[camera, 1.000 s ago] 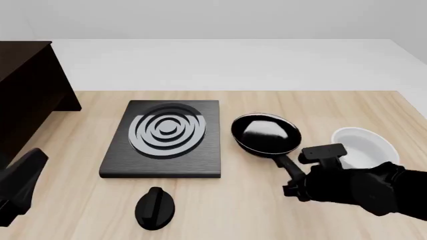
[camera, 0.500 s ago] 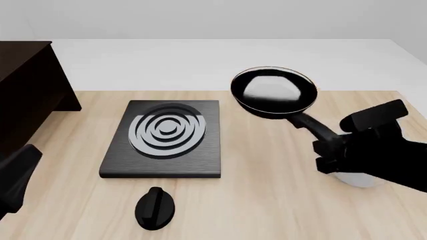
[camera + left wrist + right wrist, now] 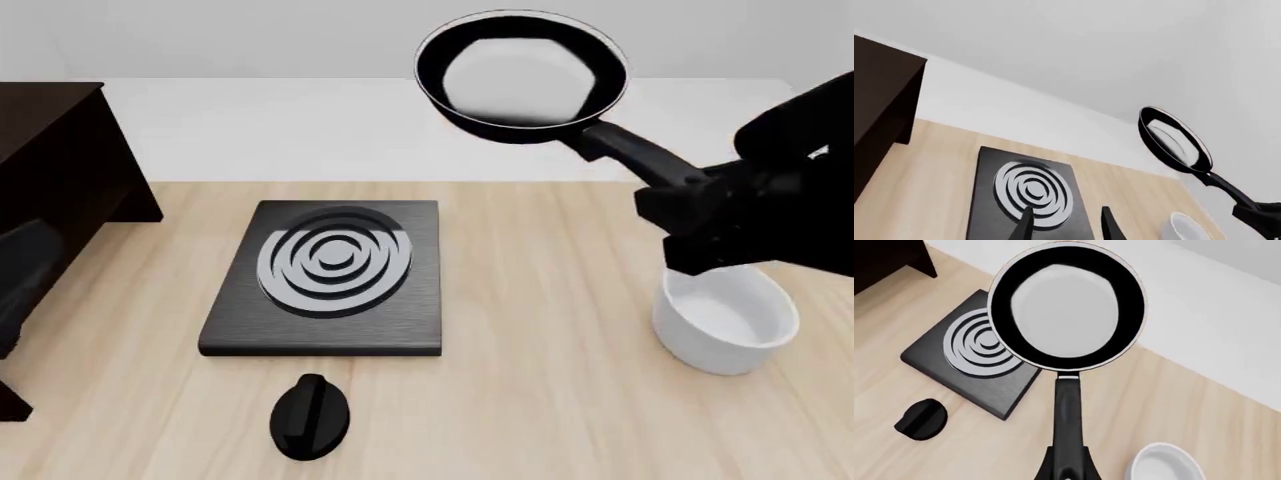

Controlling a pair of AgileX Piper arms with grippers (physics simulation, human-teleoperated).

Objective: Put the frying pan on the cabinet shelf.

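Frying pan airborne, well above tabletop, bowl ahead of my right fingers. Handle runs straight back from bowl into those fingers, which pinch it near its end. Long axis in line with fingers. Cabinet shelf lies far to left, beyond stove plate. Left fingers spread, holding nothing, nearer cabinet. I judge carry must sweep leftward. White pot below right arm.
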